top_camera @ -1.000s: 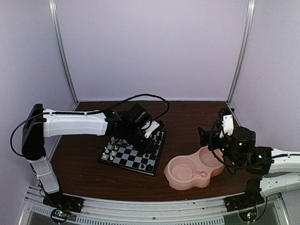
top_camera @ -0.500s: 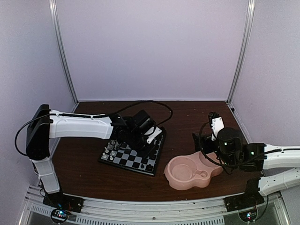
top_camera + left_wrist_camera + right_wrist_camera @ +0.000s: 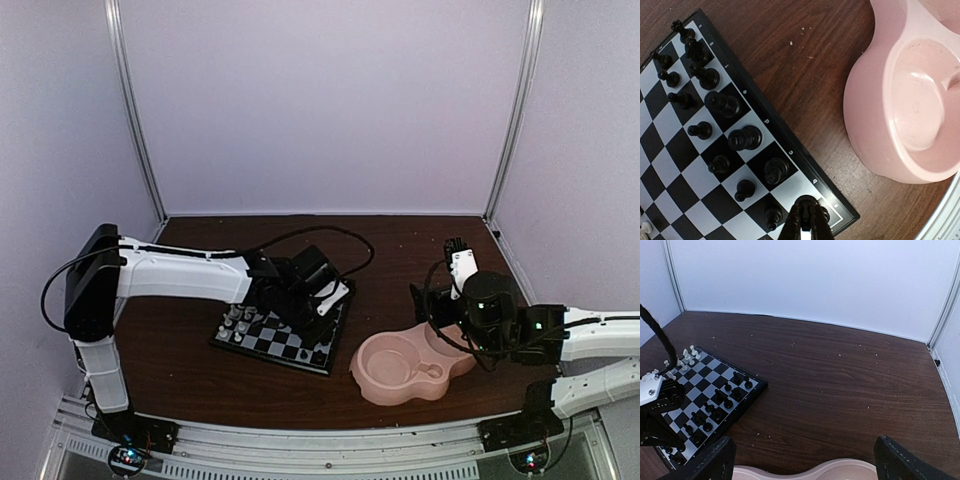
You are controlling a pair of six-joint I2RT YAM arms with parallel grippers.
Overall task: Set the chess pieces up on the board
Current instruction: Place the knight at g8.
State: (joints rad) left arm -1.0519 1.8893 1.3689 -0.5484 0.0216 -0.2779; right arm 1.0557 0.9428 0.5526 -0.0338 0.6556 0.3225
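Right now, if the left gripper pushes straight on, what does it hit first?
The black piece at the left gripper's shut tips, then the square next to the board's corner one under it. Unclear whether that piece already touches the board.

board at left, pink dish below

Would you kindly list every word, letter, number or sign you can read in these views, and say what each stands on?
Board, along its dark border: a row of small pale marks, about one per square, the file letters a to h.
Dish: no text.
Nothing else in the three views shows readable text.
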